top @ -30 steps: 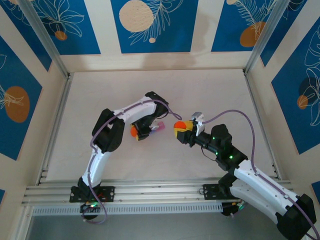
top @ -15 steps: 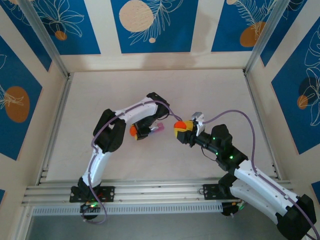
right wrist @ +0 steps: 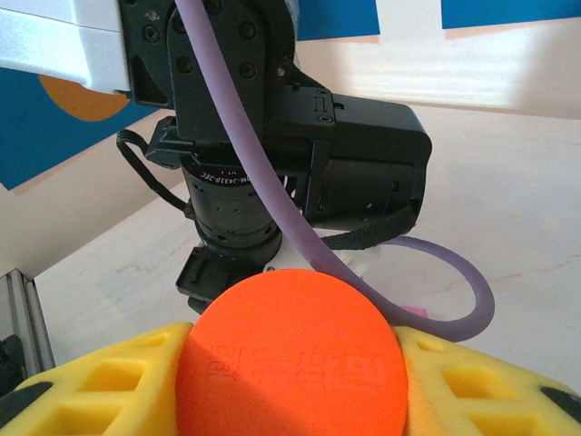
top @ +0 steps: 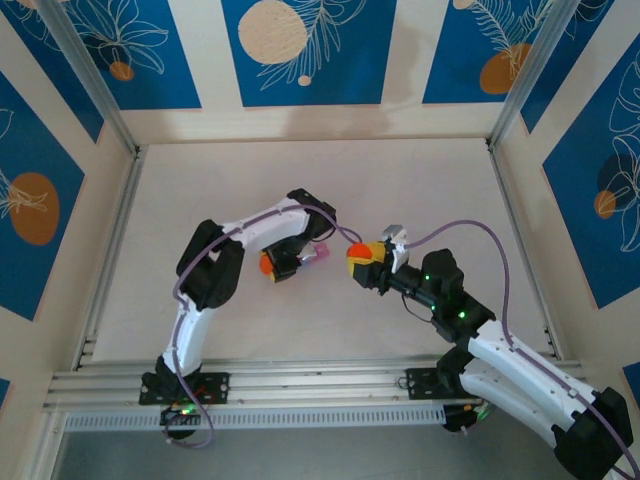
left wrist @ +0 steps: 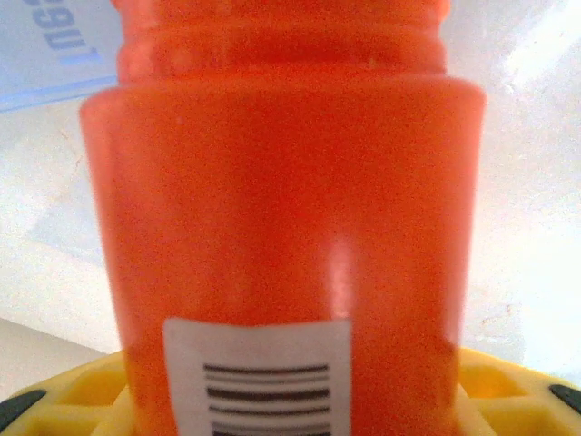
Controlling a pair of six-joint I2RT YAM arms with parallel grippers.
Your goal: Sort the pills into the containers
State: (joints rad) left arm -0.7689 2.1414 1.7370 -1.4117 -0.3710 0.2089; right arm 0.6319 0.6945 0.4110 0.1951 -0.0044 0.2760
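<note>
My left hand (top: pixel 270 263) is clamped on the orange bottle (left wrist: pixel 281 209), whose neck is bare. My right hand (top: pixel 360 258) grips its cap (right wrist: pixel 290 359) off to the side. The containers (top: pixel 320 253) lie on the surface (top: pixel 420 180) just beside the bottle's mouth. I judge pouring is next, and it calls for a slow tilt over one box.

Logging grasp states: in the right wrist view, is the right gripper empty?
No: an orange round cap sits clamped between the yellow fingers of the right gripper.
</note>
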